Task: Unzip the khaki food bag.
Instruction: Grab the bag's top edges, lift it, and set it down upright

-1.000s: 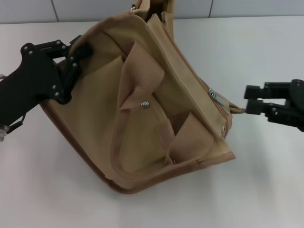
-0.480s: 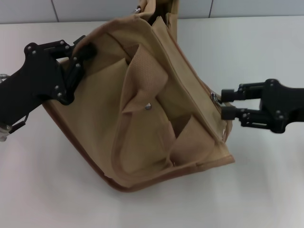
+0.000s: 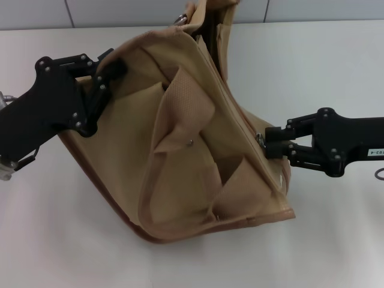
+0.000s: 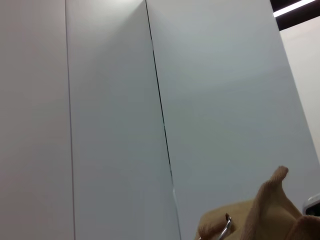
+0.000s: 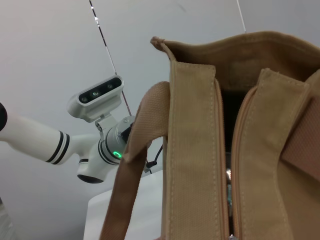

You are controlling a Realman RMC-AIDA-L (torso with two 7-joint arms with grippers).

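A: Right gripper (image 3: 264, 143), black, two-fingered: you have its tips at the small silver zipper pull (image 3: 261, 139) on the near end of the bag's top. Whether they are clamped on it I cannot tell from the head view.

B: And the left?

A: Left gripper (image 3: 111, 66) is closed on the upper-left corner of the boxy tan canvas food bag with darker brown trim (image 3: 180, 174). The bag lies tipped on the white table (image 3: 336, 72), between your two arms, webbing handles (image 3: 180, 114) flopped across its side.

B: Handling?

A: Judged light, soft, floppy; the canvas sags and folds. In the right wrist view the zipper track (image 5: 227, 165) runs between two stitched bands. Hold the pull by its tab, and keep the far corner anchored, or the fabric will likely bunch rather than unzip.
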